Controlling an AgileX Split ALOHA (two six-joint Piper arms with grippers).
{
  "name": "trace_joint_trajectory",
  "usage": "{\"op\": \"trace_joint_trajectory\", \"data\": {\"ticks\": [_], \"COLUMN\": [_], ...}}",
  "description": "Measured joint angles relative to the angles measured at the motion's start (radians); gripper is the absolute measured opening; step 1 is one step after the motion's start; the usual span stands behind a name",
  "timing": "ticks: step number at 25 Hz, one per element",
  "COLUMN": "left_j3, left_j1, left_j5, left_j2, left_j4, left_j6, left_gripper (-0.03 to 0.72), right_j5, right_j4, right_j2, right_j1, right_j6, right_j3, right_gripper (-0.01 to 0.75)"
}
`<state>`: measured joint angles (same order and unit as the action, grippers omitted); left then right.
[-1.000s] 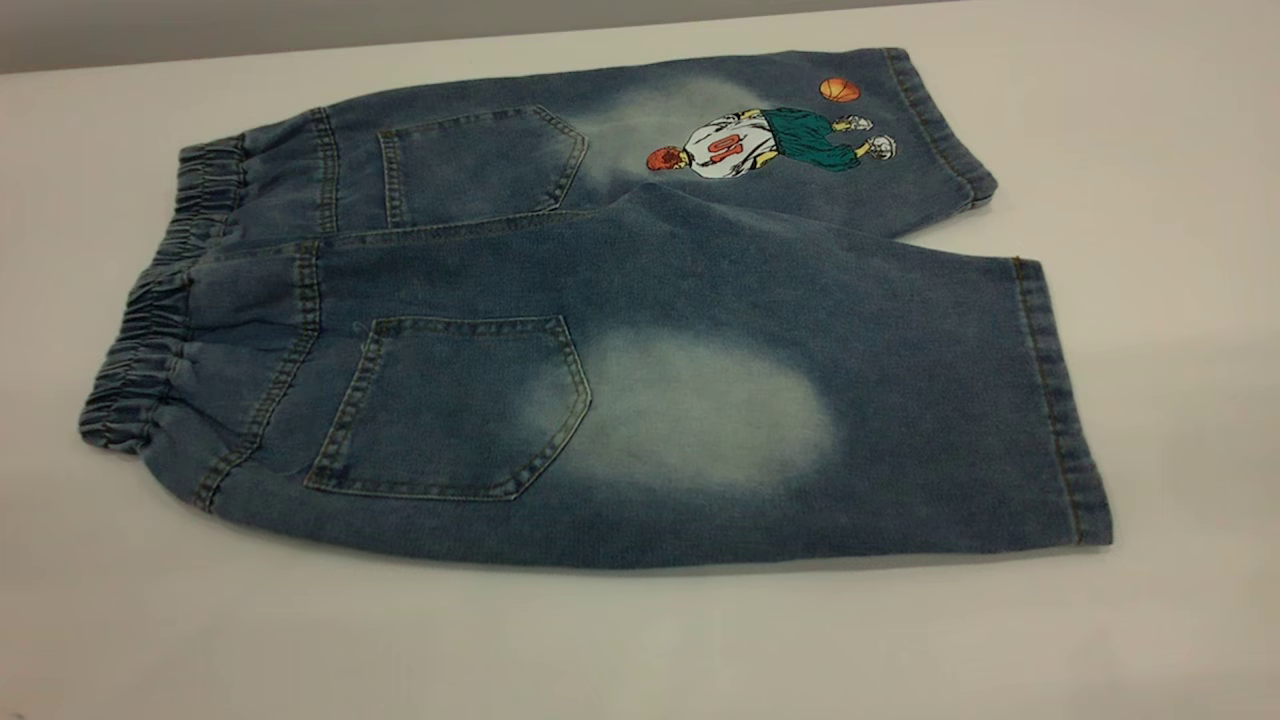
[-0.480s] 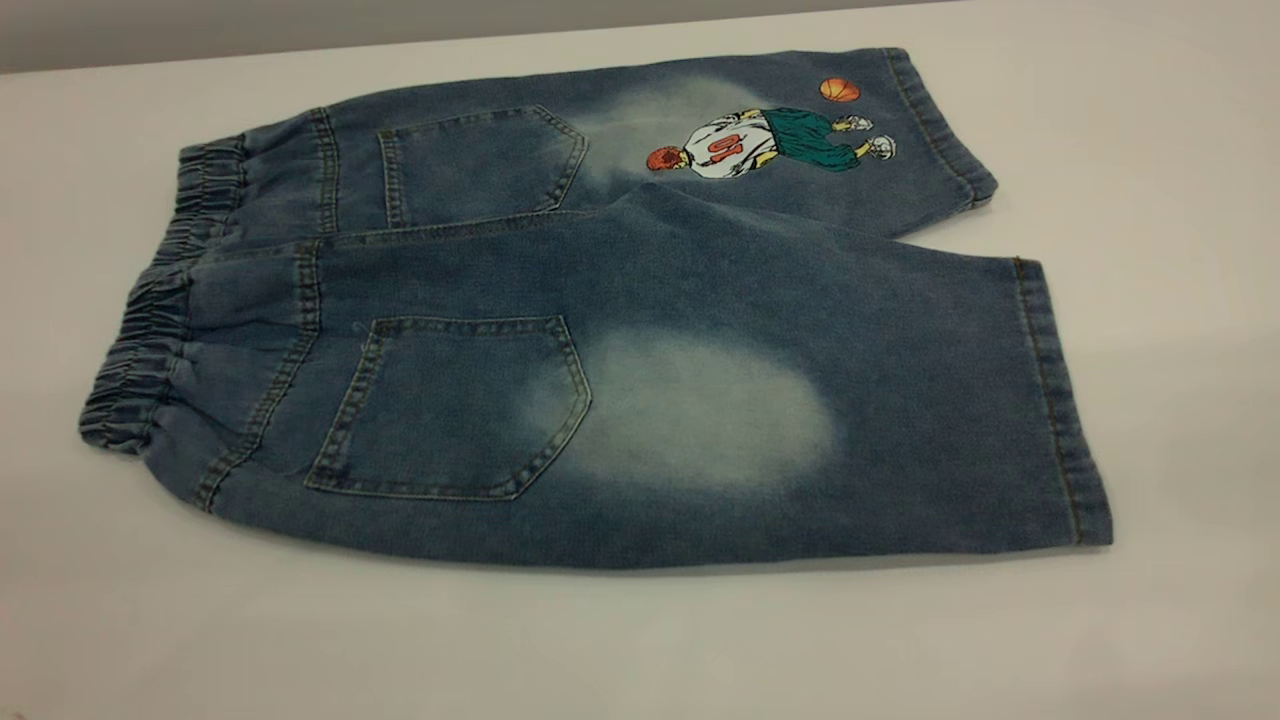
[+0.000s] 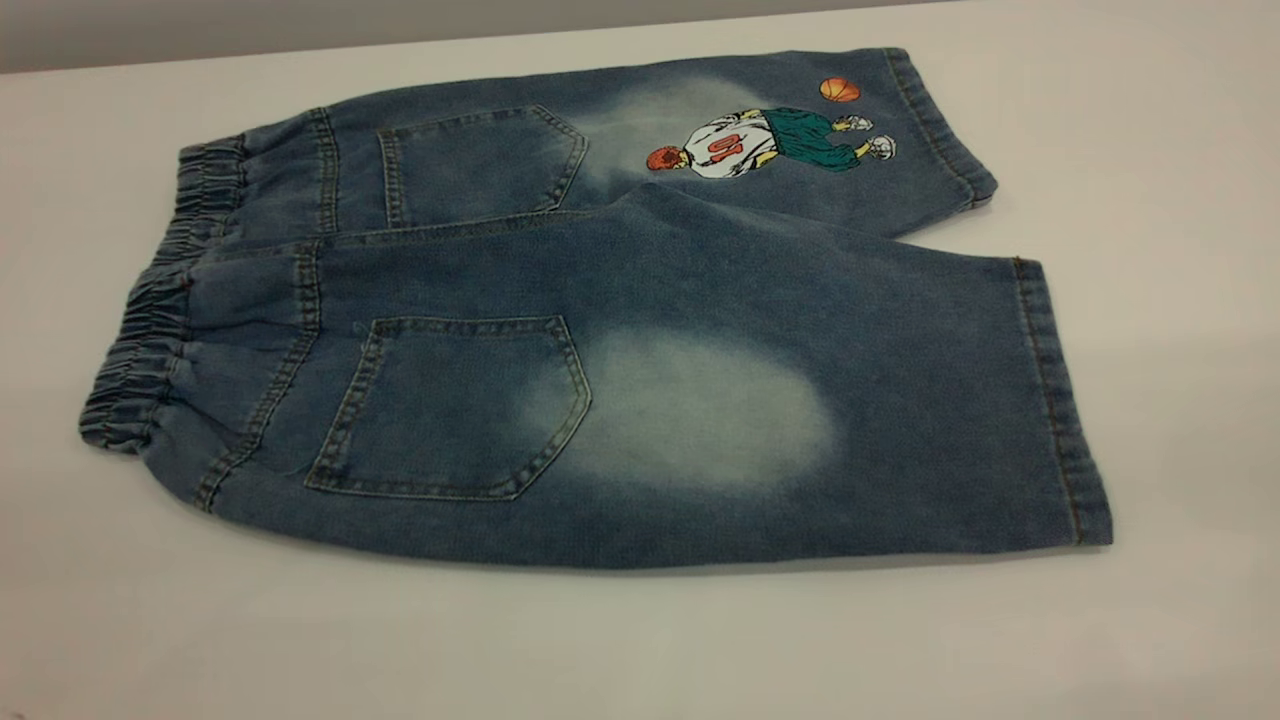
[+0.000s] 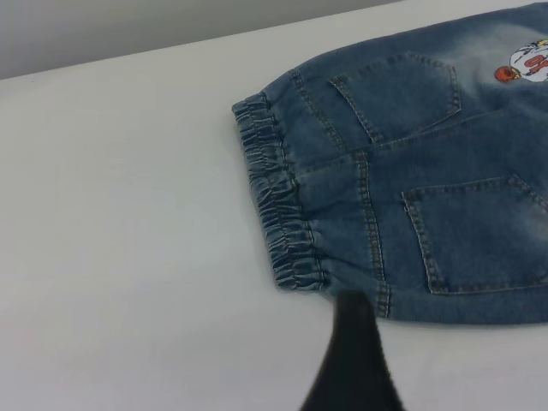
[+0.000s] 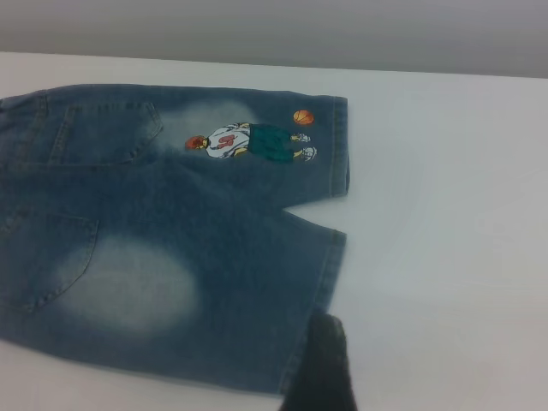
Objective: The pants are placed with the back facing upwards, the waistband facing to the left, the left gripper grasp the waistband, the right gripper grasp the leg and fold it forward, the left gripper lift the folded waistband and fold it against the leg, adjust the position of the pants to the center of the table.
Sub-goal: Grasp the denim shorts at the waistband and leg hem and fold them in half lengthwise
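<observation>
A plain white bench [image 3: 1150, 180] fills the scene, with a grey wall behind its far edge. Each wrist view shows only one dark fingertip of its own claw, so I cannot tell whether either claw is open or closed. The left claw [image 4: 353, 360] hovers just off the near corner of the waistband [image 4: 278, 205], not touching the cloth as far as can be seen. The right claw [image 5: 321, 364] sits close to the hem corner of the leg [image 5: 171, 282], at the opposite end of the garment. Neither claw appears in the exterior view.

The pants [image 3: 600, 320] lie flat and unfolded on the bench, back side up, both patch pockets showing. The waistband [image 3: 150, 330], ruched and darker, is at the left end in the exterior view; the two hems point right. The leg [image 3: 800, 400] with the large pale oval lies nearer the camera and slightly overlaps the farther leg, which carries the basketball-player print [image 3: 765, 142] and a small orange ball near its hem.
</observation>
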<state>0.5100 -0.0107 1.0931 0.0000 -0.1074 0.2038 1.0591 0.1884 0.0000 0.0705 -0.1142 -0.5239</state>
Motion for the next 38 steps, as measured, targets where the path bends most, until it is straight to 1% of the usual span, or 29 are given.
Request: {"op": "trace_joint_trajectory", "data": {"ticks": [15, 21, 26, 28, 32, 38], "left_j3": [0.000, 0.000, 0.023, 0.044, 0.083, 0.120], "left_j1": [0.000, 0.000, 0.000, 0.000, 0.000, 0.000], "left_j5": [-0.001, -0.009, -0.035, -0.059, -0.098, -0.237], "left_j2": [0.000, 0.000, 0.003, 0.024, 0.133, 0.416], "left_j4": [0.000, -0.001, -0.009, -0.009, 0.008, 0.060], "left_j6": [0.000, -0.006, -0.089, -0.151, -0.287, -0.340], "left_gripper": [0.498, 0.498, 0.498, 0.498, 0.498, 0.498], "right_j5": [0.000, -0.056, -0.064, -0.064, -0.085, -0.179], "right_j4": [0.012, 0.076, 0.074, 0.077, 0.078, 0.134], "right_j2": [0.000, 0.000, 0.000, 0.015, 0.140, 0.383], "right_j1": [0.000, 0.000, 0.000, 0.000, 0.000, 0.000], "right_j6": [0.000, 0.016, 0.037, 0.037, 0.018, -0.015], "right_j3": [0.000, 0.000, -0.004, -0.014, -0.035, -0.034], "right_gripper": [0.531, 0.531, 0.531, 0.531, 0.531, 0.531]}}
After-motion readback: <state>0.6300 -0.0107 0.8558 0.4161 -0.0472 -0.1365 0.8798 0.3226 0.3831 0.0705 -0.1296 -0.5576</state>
